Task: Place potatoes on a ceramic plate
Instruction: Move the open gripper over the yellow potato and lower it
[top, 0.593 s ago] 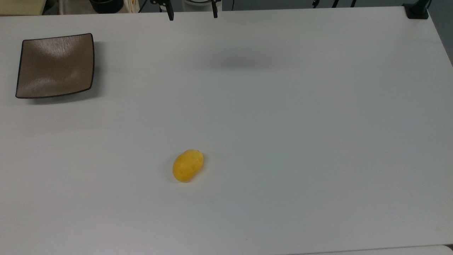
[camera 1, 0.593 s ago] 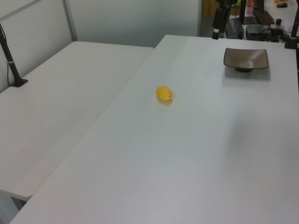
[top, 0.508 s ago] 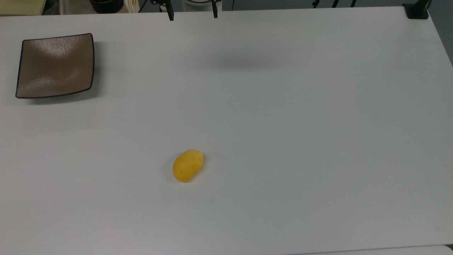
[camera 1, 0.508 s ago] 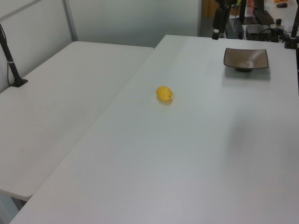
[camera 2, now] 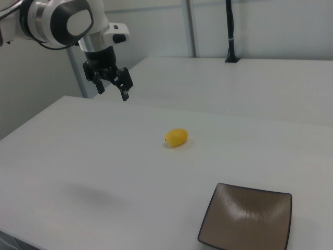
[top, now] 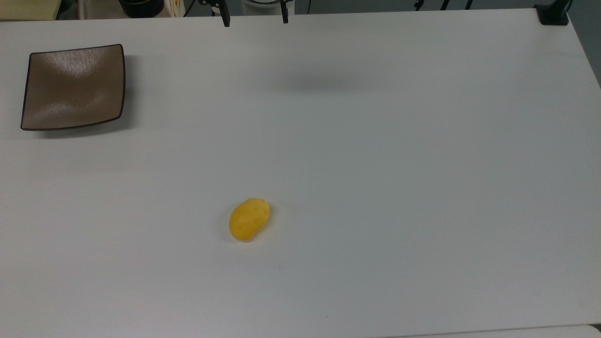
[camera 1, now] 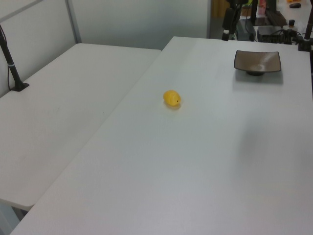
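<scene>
The bench (top: 375, 164) has a matt, smooth white top that takes only soft shadows. The ceramic plate (top: 74, 87) is glossy brown, its glaze throwing pale highlights across the hollow, with a thin dark rim. The potato (top: 249, 219) looks like smooth yellow plastic with faint dimples and a dull sheen. In the right view the arm's (camera 2: 62, 21) casing is shiny white plastic with grey joints, and the end effector (camera 2: 111, 89) has matt black fingers.
</scene>
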